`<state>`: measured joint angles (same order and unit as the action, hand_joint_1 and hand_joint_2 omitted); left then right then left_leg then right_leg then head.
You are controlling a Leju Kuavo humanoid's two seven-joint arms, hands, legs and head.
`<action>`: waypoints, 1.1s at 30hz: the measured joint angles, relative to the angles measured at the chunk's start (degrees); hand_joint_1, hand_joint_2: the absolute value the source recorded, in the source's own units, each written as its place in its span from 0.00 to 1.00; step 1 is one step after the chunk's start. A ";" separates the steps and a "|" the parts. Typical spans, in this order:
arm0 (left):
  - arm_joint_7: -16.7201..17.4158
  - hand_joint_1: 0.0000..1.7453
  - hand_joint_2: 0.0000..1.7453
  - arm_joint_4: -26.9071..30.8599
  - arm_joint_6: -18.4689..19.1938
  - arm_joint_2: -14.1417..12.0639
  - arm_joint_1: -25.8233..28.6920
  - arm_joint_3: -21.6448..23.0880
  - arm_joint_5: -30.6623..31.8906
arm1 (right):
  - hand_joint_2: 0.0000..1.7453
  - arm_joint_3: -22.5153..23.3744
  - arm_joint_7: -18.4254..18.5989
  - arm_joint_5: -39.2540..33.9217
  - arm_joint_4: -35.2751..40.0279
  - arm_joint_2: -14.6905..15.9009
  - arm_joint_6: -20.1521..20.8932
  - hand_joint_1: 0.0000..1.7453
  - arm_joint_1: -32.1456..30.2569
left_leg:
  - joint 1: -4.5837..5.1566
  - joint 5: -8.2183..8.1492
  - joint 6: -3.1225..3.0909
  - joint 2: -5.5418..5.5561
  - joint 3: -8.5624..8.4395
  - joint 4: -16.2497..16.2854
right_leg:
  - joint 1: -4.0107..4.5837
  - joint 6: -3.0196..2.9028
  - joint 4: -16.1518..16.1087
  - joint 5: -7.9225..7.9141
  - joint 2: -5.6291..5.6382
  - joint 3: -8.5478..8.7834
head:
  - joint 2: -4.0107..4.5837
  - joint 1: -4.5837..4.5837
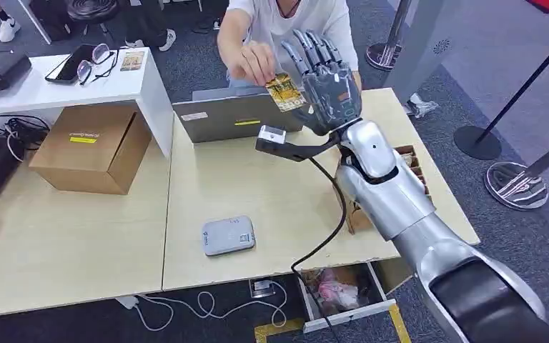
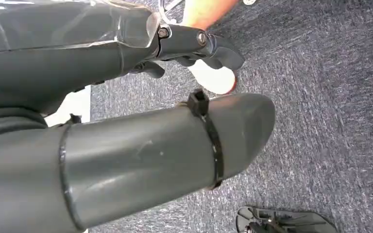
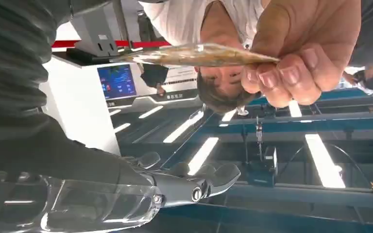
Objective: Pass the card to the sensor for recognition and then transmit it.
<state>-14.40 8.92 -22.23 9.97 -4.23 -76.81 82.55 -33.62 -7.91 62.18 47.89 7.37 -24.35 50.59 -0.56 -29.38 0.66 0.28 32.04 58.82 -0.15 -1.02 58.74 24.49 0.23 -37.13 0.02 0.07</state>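
Sensor [image 1: 228, 235]: laid flat on the near table [image 1: 271, 193], well apart from the hands. Right arm: raised and extended forward over the table. Right hand [image 1: 325, 78]: held upright, fingers spread, nothing gripped. Card [image 1: 283, 91]: pinched by a person's hand [image 1: 254, 63], just beside the right hand's palm. Left hand [image 2: 194, 46]: shown over grey carpet [image 2: 320, 97], fingers open, empty.

no wording reads clearly anywhere — the yellow-and-white printed card [image 1: 284, 91] carries dark lettering too blurred to make out, and the yellow stickers on the brown cardboard box [image 1: 89, 146] and grey laptop lid [image 1: 232, 118] are illegible.
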 joint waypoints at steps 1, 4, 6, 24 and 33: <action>0.00 0.00 0.00 0.00 0.00 -0.02 0.00 0.00 0.00 | 1.00 -0.02 0.00 0.00 -0.13 0.00 0.00 0.00 0.06 | 0.00 0.00 0.00 0.00 0.00 0.00 | 0.00 0.00 0.00 0.00 0.00 0.00 | 0.00 0.00; 0.00 0.00 0.00 -0.02 0.00 -0.02 0.00 0.00 0.00 | 1.00 -0.15 0.00 0.00 -0.44 0.00 -0.02 0.00 0.14 | 0.00 0.00 0.00 0.00 0.00 0.00 | 0.00 0.00 0.00 0.00 0.00 0.00 | 0.00 0.00; 0.00 0.00 0.00 -0.02 0.07 -0.02 0.00 0.00 0.07 | 1.00 -0.15 0.04 0.02 -0.66 0.00 -0.20 0.00 0.17 | 0.00 0.00 0.00 0.00 0.00 0.00 | 0.00 0.00 0.00 0.00 0.00 0.00 | 0.00 0.00; 0.42 0.00 0.00 0.00 0.11 -0.02 -0.03 0.00 0.50 | 1.00 -0.61 0.11 -1.20 -4.61 -0.02 -3.85 0.02 1.35 | 0.00 0.00 0.00 0.00 0.00 0.00 | 0.00 0.00 0.00 0.00 0.00 0.00 | 0.00 0.00; 0.50 0.00 0.00 0.00 0.04 -0.02 -0.03 0.00 0.59 | 1.00 -1.07 0.11 -1.66 -4.96 -0.02 -3.89 1.00 1.35 | 0.00 0.00 0.00 0.00 0.00 0.00 | 0.00 0.00 0.00 0.00 0.00 0.00 | 0.00 0.00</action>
<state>-13.90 8.92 -22.18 9.94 -4.26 -76.81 83.14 -34.69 -7.80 60.52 42.93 7.34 -28.24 51.93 -0.55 -29.38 0.66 0.28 32.04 58.82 -0.15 -1.02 58.74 24.49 0.23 -37.13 0.02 0.07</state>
